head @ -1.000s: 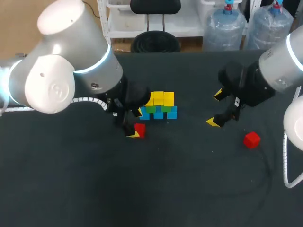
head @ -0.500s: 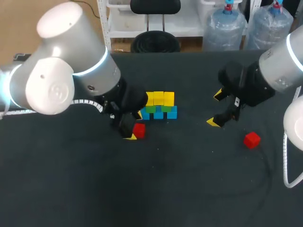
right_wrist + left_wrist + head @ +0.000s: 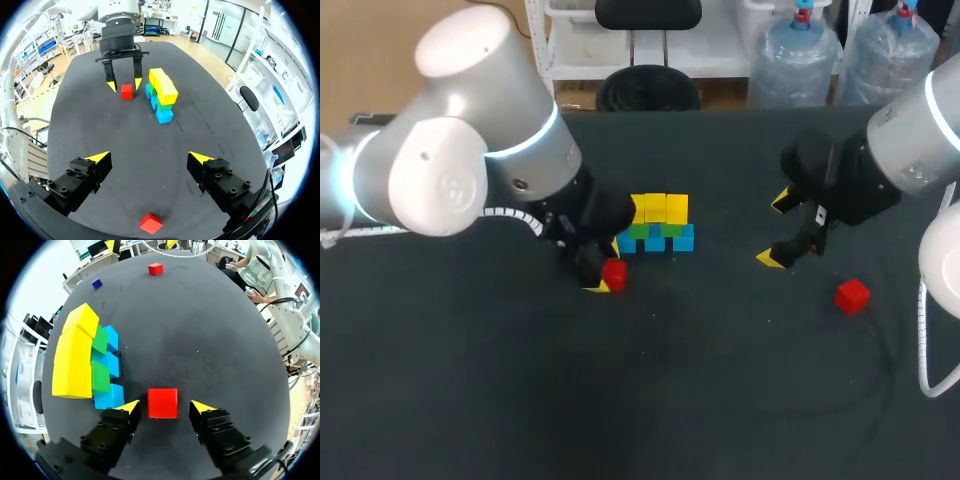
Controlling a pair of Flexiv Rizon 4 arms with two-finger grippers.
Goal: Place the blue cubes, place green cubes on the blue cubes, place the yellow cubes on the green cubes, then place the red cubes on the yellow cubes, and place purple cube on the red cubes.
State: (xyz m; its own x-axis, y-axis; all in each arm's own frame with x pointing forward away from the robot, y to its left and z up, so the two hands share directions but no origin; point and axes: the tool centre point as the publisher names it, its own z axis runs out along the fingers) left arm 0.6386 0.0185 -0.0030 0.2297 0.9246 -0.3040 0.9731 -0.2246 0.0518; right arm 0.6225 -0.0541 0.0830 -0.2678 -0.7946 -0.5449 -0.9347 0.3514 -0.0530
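Two red cubes (image 3: 852, 296), three yellow cubes (image 3: 655, 208)

Black table (image 3: 720, 400): blue cube row (image 3: 656, 243), red cube (image 3: 614, 272) beside, second red cube (image 3: 852, 296) apart, purple cube (image 3: 97, 283).

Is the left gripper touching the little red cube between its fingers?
Apart. The left wrist view shows a gap on each side of the small red cube inside the open left gripper.
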